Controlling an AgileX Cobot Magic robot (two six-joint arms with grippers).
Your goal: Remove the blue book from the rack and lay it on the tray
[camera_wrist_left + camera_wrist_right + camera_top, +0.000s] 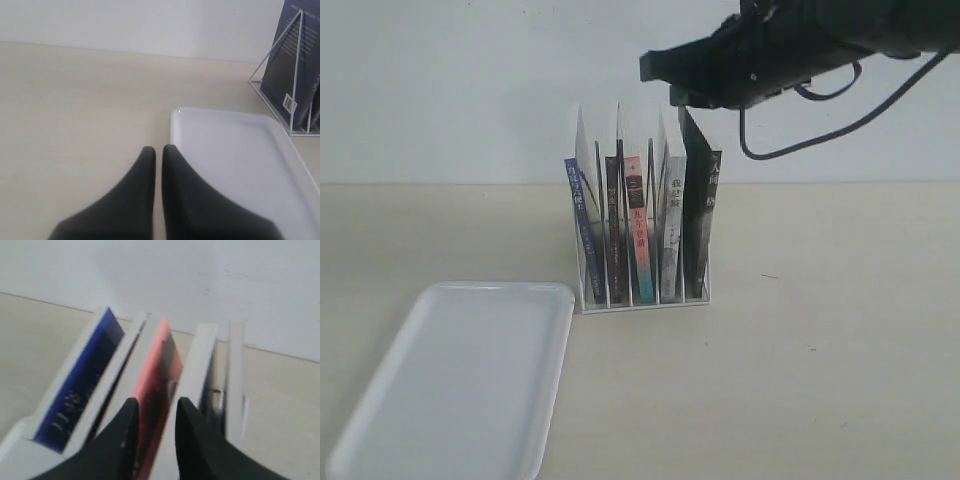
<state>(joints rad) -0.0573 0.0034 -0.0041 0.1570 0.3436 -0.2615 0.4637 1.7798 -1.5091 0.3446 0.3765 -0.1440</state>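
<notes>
- the blue book [582, 228] stands in the leftmost slot of the rack [645, 303], spine to the exterior camera, leaning a little against the wire divider; it has not been lifted.
- the tray [470, 380] lies bare on the tabletop [820, 350], in front of the rack and to its left, close to it but not touching.
- the right gripper [156, 407] hangs above the tops of the books. its jaws are parted by a narrow gap and seem to hold nothing, though the wrist view is blurred. they sit over the pink-spined book [160, 360], not the blue one, which is off to one side.
- the left gripper [158, 150] is low beside a corner of the tray, jaws pressed together and empty.
- handling, as a judgement: a thin paperback, so light, somewhat floppy, and probably smooth-covered. it should slide straight up out of its slot with little force.
- best hold: pinch the top edge near the spine, where the binding is stiffest, jaws flat on both covers. a grip on the loose fore-edge risks the pages bending or fanning.
- next move calls for shifting the right gripper across to the end slot and opening wider. the neighbouring dark book stands close, so the inner finger has little room.
</notes>
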